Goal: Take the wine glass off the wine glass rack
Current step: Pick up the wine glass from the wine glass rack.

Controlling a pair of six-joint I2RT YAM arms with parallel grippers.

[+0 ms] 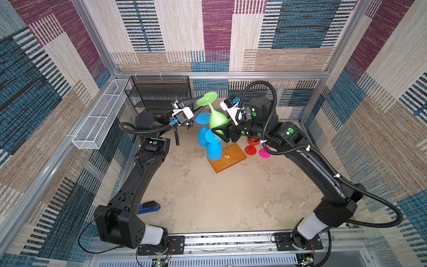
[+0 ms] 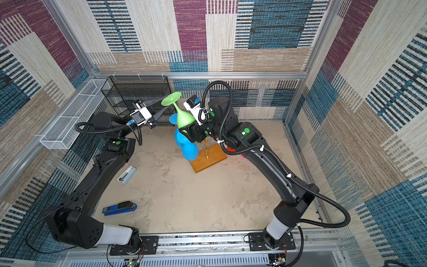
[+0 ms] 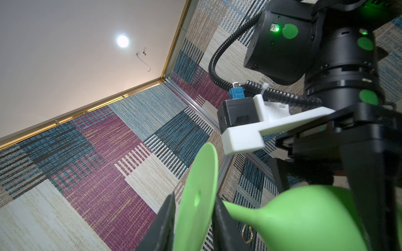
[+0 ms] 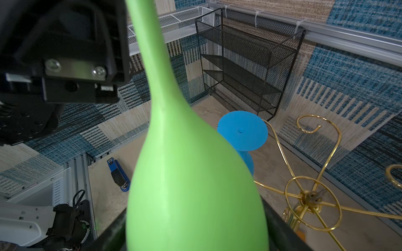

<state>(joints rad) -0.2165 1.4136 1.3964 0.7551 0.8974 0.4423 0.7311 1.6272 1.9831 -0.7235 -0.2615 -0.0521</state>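
Two arms rise from the front rail and bend inward over a wide bare stretch of table (image 1: 219, 196). A blue stapler (image 2: 120, 208) and a pale stapler (image 2: 126, 175) lie beside the left arm, well apart from the work.

Farther in, the wine glass rack (image 1: 233, 157) stands on its wooden base. Two blue glasses (image 1: 213, 150) hang foot-up at its left side, and a red glass (image 1: 250, 150) and a pink glass (image 1: 264, 153) sit just past its right.

Above them the green wine glass (image 1: 217, 118) is upside down and tilted. Its long axis runs from the low bowl up to the foot, which leans toward the back left. The right gripper (image 1: 223, 129), forearm reaching leftward, is clamped around the bowl. The left gripper (image 1: 201, 101) comes in from the left, its fingers (image 3: 165, 221) on either side of the foot disc; whether they pinch it I cannot tell.

Behind, a black mesh shelf (image 1: 161, 94) and a white wire basket (image 1: 99, 122) crowd the back-left corner, near the left wrist.
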